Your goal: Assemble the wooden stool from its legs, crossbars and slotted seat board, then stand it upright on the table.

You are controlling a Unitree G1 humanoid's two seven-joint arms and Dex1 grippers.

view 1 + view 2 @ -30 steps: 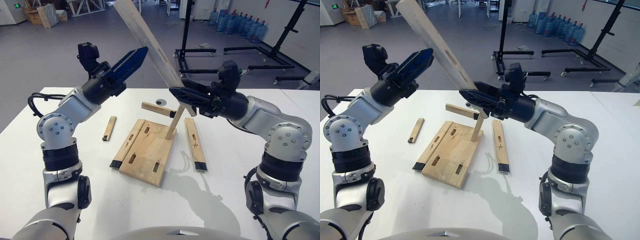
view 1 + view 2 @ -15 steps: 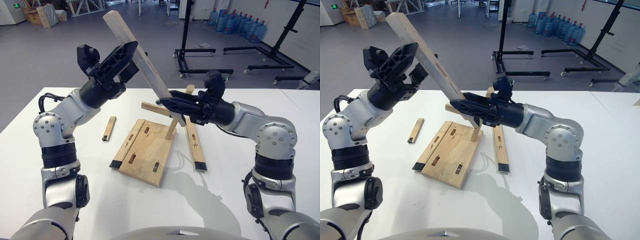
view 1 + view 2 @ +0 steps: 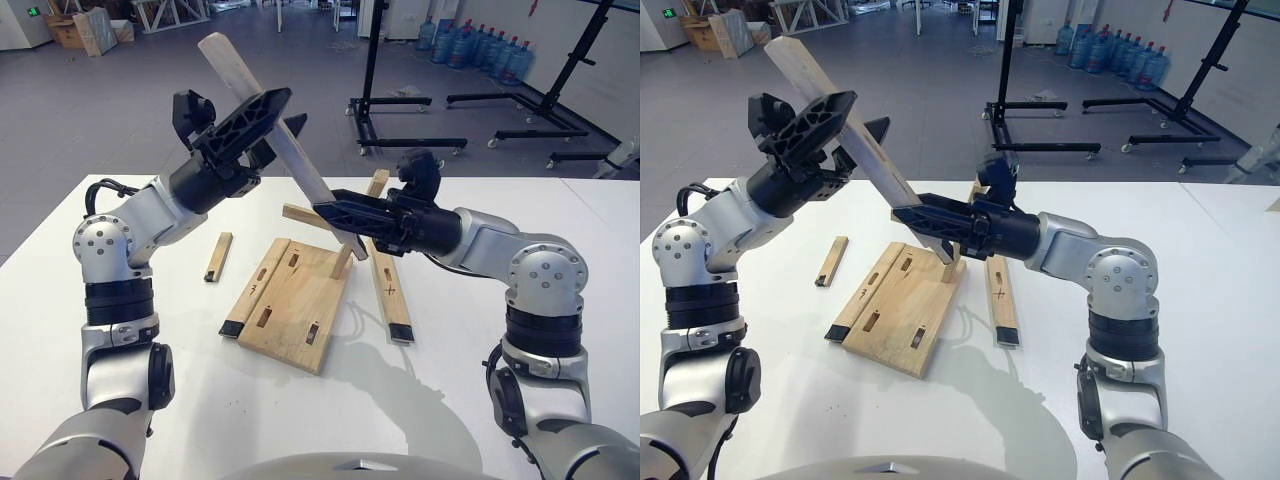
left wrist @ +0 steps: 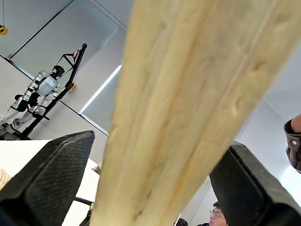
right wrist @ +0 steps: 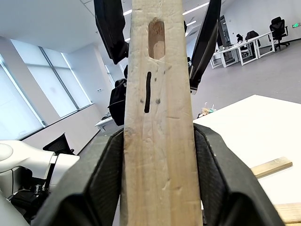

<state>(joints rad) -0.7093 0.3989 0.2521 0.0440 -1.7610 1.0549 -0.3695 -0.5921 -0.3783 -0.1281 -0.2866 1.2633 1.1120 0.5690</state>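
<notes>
— Wooden leg (image 3: 300,170): how does yours lie?
— Slanted above the seat board (image 3: 290,310): top toward the table's (image 3: 450,400) far left corner, foot low. Your left gripper (image 3: 288,110) is open around its upper part, your right gripper (image 3: 335,210) holds the foot.

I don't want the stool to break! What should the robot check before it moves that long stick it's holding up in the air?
1. Right gripper shut on the lower end of the wooden leg: ok.
2. Left gripper clamped higher up the same leg: not ok, it is open around the leg.
3. Wooden leg upright, ready for a slot: not ok, it is steeply tilted.
4. Seat board has empty slots showing: ok.
5. Wooden leg's lower end clear of the standing leg and its crossbar: cannot tell, they overlap in both head views.
</notes>
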